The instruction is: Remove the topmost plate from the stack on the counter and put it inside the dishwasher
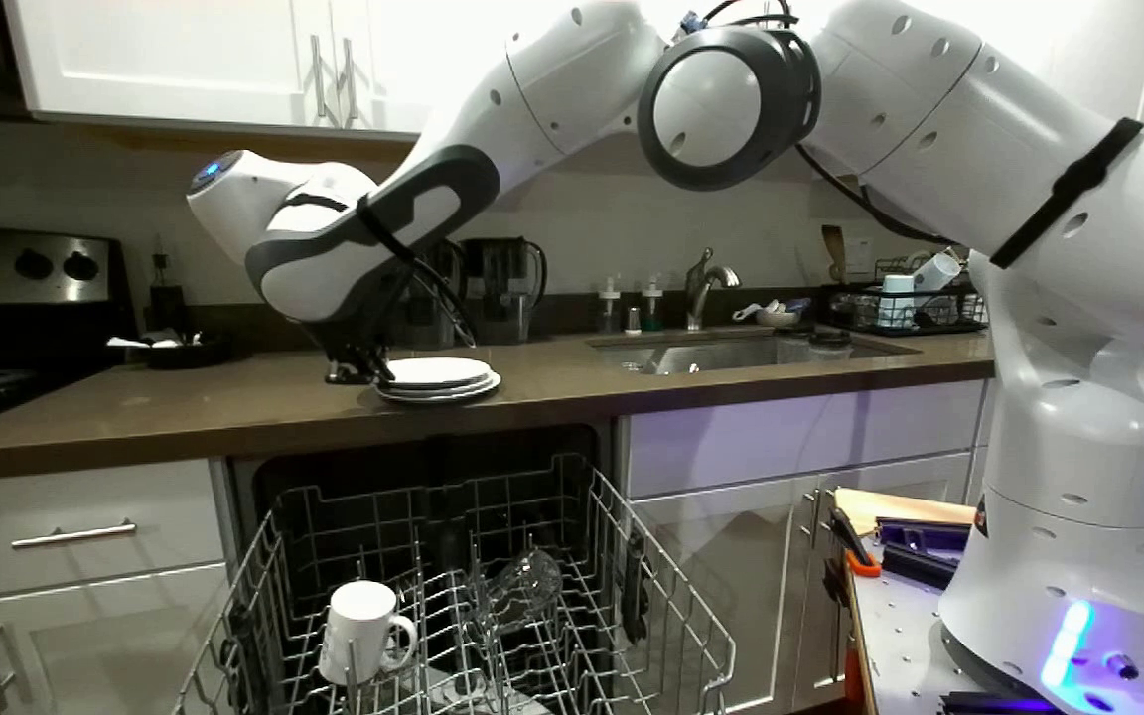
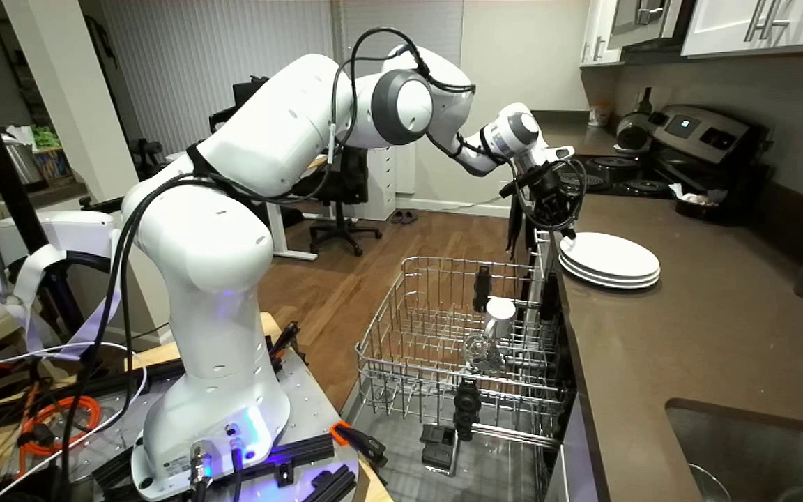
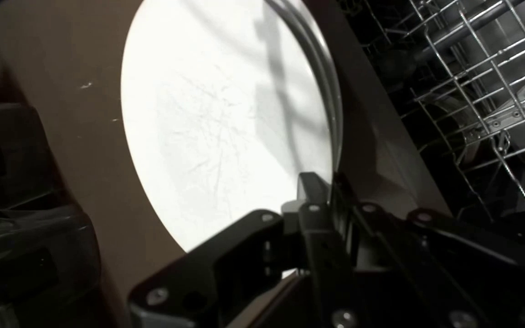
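The counter (image 1: 552,382) is the broad level support here, its front edge giving easy access from outside. The arm (image 1: 721,109) arches high, with its end set over the counter away from its base, probably to keep its bulk off the load. The dishwasher (image 1: 512,449) stands directly under the counter, its rack (image 1: 666,559) drawn out, presumably so that dishes can be lowered in from above.

The stack (image 2: 610,282) sits close to the counter's front edge, right over the dishwasher, a handy spot that should keep the carry short. The topmost plate (image 2: 610,252), the one to be moved, lies on top there; whether its edge is raised a little I cannot tell.

The gripper (image 3: 329,184) is clamped on that plate's rim, one of its fingers (image 3: 311,187) over the white face and the other just past the edge. A rim is thin enough to pinch, so the hold makes sense, but it leaves the weight all to one side, and the plate may well droop when lifted. Whether a lower rim is caught too is hidden.

Smallest are the mug (image 1: 358,631) and a glass (image 1: 532,581), both in the rack, which presumably keeps them from sliding.
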You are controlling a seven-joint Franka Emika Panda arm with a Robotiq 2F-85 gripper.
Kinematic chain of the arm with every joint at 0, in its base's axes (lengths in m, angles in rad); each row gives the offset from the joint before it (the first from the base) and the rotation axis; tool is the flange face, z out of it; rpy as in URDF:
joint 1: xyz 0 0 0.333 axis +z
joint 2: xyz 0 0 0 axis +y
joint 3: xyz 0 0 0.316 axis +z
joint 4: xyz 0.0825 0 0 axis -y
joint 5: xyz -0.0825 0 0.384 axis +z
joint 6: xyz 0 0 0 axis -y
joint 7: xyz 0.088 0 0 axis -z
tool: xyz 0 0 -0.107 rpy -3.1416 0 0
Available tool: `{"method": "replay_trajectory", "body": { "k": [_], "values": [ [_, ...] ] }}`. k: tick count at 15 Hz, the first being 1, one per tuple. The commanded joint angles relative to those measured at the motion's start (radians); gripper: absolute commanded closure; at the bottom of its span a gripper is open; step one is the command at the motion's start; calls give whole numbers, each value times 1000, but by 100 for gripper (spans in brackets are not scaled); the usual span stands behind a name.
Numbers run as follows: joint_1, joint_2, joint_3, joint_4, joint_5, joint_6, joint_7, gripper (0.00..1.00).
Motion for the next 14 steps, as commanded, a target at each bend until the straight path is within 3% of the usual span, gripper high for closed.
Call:
{"method": "replay_trajectory", "body": {
  "k": [1, 14],
  "values": [
    [3, -27, 3, -18, -1, 1, -16, 94],
    [26, -33, 13, -27, -2, 5, -14, 94]
  ]
}}
